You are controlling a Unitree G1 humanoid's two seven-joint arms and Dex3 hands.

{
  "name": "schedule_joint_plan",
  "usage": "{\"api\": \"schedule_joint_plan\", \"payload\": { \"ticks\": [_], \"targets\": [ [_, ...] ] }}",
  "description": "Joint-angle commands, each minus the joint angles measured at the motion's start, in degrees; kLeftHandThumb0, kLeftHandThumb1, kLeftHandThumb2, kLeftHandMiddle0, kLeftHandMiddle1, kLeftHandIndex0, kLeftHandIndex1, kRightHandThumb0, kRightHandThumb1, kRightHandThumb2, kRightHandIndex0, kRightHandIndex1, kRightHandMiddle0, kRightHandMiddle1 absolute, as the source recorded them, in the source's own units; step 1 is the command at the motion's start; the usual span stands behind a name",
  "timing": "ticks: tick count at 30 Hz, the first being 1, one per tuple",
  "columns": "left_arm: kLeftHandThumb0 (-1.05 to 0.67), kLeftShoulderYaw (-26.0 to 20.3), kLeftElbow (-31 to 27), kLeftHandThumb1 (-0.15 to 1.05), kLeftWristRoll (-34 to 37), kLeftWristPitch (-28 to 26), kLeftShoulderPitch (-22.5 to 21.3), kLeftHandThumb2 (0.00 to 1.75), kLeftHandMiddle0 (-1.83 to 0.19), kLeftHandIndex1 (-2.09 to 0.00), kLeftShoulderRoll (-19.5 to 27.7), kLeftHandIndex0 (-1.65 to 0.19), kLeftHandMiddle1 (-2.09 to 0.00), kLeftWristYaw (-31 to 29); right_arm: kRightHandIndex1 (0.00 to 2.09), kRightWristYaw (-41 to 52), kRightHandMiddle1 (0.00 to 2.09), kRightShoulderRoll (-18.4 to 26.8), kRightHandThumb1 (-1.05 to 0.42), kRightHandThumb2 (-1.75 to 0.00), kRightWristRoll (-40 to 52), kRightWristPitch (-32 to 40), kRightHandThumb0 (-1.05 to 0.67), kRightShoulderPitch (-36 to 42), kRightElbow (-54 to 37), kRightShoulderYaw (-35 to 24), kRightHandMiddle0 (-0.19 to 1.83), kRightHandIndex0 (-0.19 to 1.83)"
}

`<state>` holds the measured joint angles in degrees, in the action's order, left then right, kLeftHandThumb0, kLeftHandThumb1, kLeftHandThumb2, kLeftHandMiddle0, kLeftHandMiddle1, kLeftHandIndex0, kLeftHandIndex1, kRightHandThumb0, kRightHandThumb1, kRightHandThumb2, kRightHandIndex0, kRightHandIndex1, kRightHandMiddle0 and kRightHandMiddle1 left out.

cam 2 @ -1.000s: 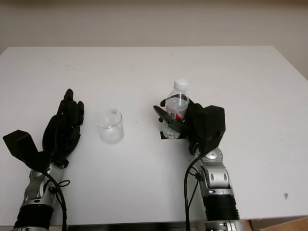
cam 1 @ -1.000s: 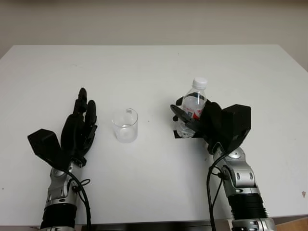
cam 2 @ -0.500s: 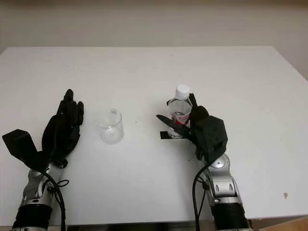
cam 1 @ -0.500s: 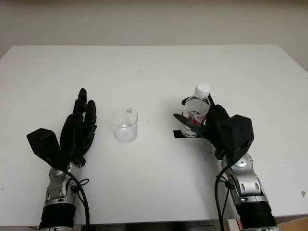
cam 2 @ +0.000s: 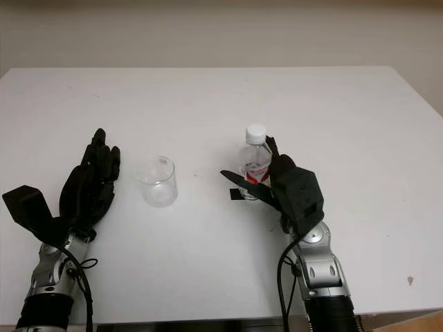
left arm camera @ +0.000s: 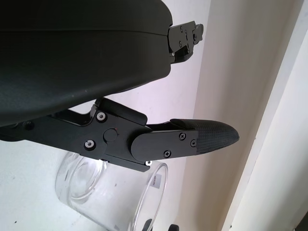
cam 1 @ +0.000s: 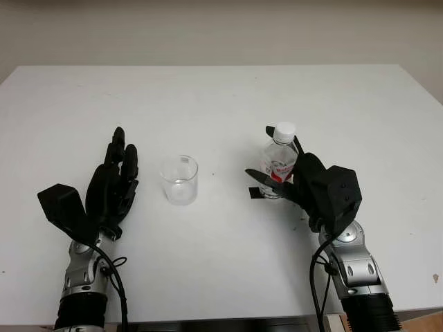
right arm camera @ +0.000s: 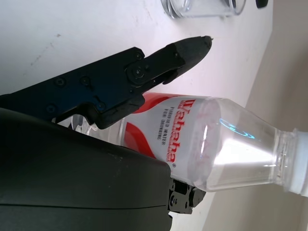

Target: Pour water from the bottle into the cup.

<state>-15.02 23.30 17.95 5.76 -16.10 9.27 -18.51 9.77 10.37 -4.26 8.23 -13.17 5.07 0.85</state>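
Since a second ago, the right robot hand (cam 1: 294, 181) has been drawn back toward the near edge, and the bottle (cam 1: 279, 161) now shows more fully above it. A small black marker (cam 1: 255, 193) is seen on the surface at the bottle's base. Between the hands, nothing stands between bottle and cup (cam 1: 180, 180). The bottle stands upright, capped, with the right robot hand's fingers opening around its labelled body. The left robot hand (cam 1: 114, 181) is held open just beside the cup, apart from it. The surface (cam 1: 221, 97) is white; a pale wall lies behind.
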Motion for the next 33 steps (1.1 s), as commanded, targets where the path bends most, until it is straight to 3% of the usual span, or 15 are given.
{"api": "schedule_joint_plan", "payload": {
  "ticks": [1, 8, 18, 33],
  "targets": [
    [-0.74, -0.3, 1.0, 1.05, 0.1, -0.7, 1.0, 0.43, 0.18, -0.04, 0.5, 0.18, -0.05, -0.1, 0.01, 1.3, 0.02, 1.3, -0.91, -0.06, 0.6, -1.1, -0.88, 0.5, -0.3, 0.0, -0.19, -0.19],
    [-0.74, -0.2, 0.9, 1.05, 0.1, -1.2, 0.8, 0.42, 0.18, -0.04, 0.5, 0.19, -0.05, 0.3, 0.0, 3.2, 0.0, 0.8, -0.92, -0.06, 4.0, -4.2, -1.02, 0.3, 4.1, -1.6, -0.19, -0.19],
    [-0.74, -0.1, 0.4, 1.05, 0.0, -1.2, 1.1, 0.43, 0.19, -0.03, 0.7, 0.19, -0.05, 0.0, 0.0, 0.5, 0.0, -0.3, -0.95, -0.06, 5.2, -11.3, -1.02, 0.4, 11.9, -2.9, -0.19, -0.19],
    [-0.73, 0.2, 0.5, 1.05, -0.3, -0.5, 1.7, 0.45, 0.19, -0.03, 0.3, 0.19, -0.05, -0.1, 0.0, -0.5, 0.0, -3.8, -0.94, -0.05, 7.6, -14.2, -0.97, 4.0, 11.8, -2.9, -0.19, -0.19]
  ]
}}
